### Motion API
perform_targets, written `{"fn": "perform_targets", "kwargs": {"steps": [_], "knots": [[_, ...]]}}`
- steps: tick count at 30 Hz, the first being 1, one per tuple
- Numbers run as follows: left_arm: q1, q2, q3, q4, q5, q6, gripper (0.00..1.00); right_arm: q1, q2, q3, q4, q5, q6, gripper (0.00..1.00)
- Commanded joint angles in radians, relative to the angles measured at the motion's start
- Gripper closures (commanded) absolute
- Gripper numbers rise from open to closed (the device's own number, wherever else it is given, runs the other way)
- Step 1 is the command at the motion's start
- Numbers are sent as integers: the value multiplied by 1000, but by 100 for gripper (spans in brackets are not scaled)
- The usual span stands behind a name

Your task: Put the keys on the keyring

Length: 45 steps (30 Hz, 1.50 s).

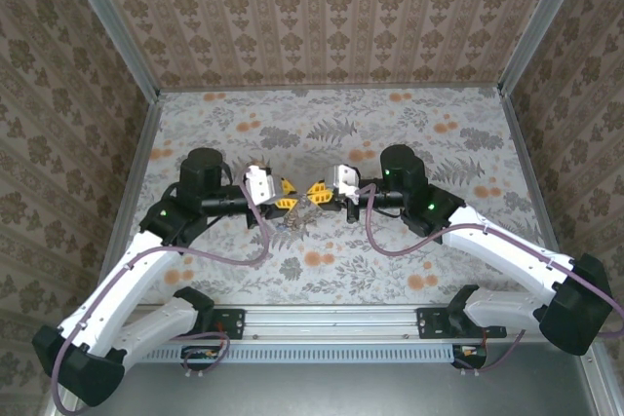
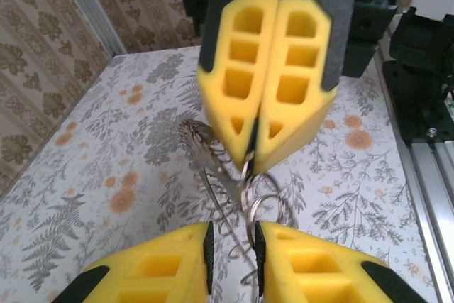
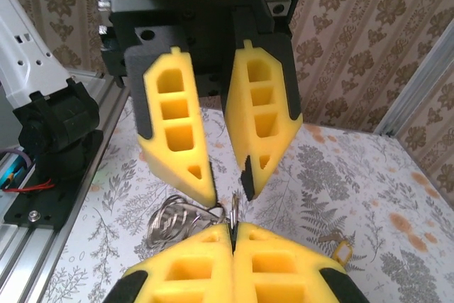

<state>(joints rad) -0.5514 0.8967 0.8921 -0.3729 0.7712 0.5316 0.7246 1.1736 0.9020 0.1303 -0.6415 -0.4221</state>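
Pinching the keyring by its thin wire between fully closed pads, the right gripper holds it near the centre of the table, presumably steadying it for the left gripper, whose 2 fingers stand parted astride the loop, clamping nothing.

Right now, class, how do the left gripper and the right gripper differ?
The left gripper has its fingers apart; the right gripper is pressed shut. The right gripper pinches a thin loop of the keyring, while the left gripper straddles it without clamping. Both have yellow fingers and meet over mid-table.
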Motion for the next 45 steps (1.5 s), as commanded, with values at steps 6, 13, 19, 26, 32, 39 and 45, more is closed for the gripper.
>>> {"fn": "perform_targets", "kwargs": {"steps": [6, 13, 19, 26, 32, 39, 45], "knots": [[28, 8, 29, 10, 70, -42, 76, 1, 7, 26, 63, -59, 11, 100], [31, 16, 28, 38, 157, -49, 75, 2, 18, 27, 84, -59, 22, 100], [30, 7, 8, 83, 166, -84, 75, 2, 17, 26, 98, -59, 31, 100], [29, 34, 11, 103, 197, -115, 75, 1, 20, 24, 126, -59, 44, 100], [30, 53, 7, 86, 155, -117, 76, 2, 13, 20, 142, -62, 55, 100], [31, 98, 11, 101, 195, -125, 93, 2, 23, 18, 161, -66, 68, 100], [31, 97, -2, 129, 190, -138, 100, 4, 27, 15, 169, -68, 73, 100]]}}
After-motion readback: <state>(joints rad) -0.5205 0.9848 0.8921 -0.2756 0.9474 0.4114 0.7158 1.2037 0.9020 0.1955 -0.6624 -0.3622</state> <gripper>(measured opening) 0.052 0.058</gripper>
